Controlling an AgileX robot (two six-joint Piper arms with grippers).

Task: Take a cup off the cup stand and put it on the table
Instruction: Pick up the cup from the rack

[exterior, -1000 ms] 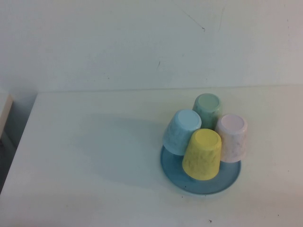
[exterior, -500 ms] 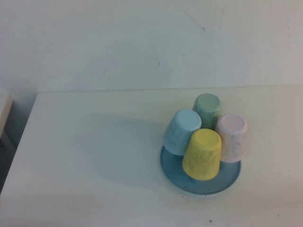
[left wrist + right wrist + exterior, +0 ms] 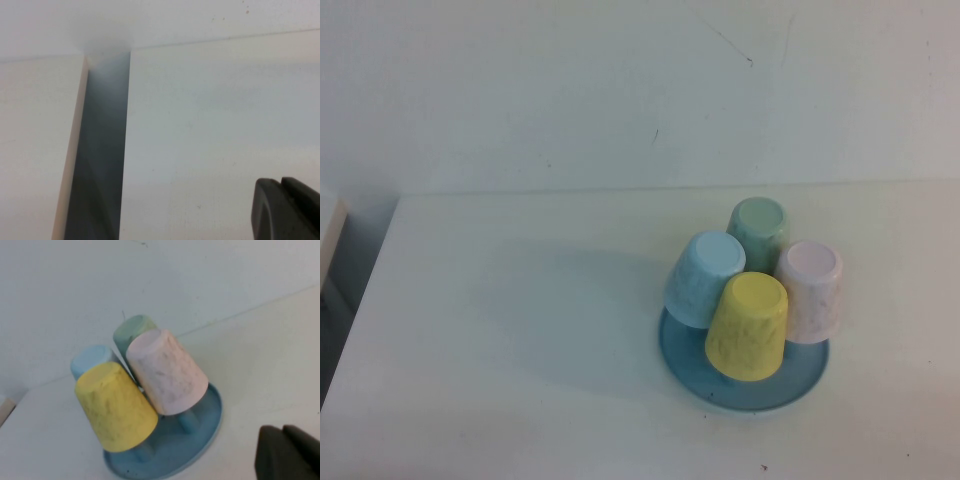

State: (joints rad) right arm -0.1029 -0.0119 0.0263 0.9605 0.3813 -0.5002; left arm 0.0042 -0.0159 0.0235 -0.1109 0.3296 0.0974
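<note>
Nothing had moved since the earlier frames, honestly: same four cups, same stand, no arm in the high view yet.

Going left to right with the stand (image 3: 744, 385) as the anchor: far to its left, the left gripper (image 3: 286, 209) sat over the bare table (image 3: 520, 330) near the table's edge and the gap beside it, well apart from the stand. Only a dark corner of it showed, but it was closed. Looked parked, probably because one arm does this job.

On the stand, the blue cup (image 3: 706, 277) was on the left side, the yellow cup (image 3: 749, 326) at the front, the green cup (image 3: 759, 229) at the back, and the pink cup (image 3: 810, 291) on the right side. All four hung upside down and tilted outward over pegs, which is presumably how the stand keeps them.

Right of the stand was the right gripper (image 3: 287, 452), near the pink cup but not touching. Again just a dark edge, but it was shut. My guess is it was lined up on that side because pink was the closest one to grab.
</note>
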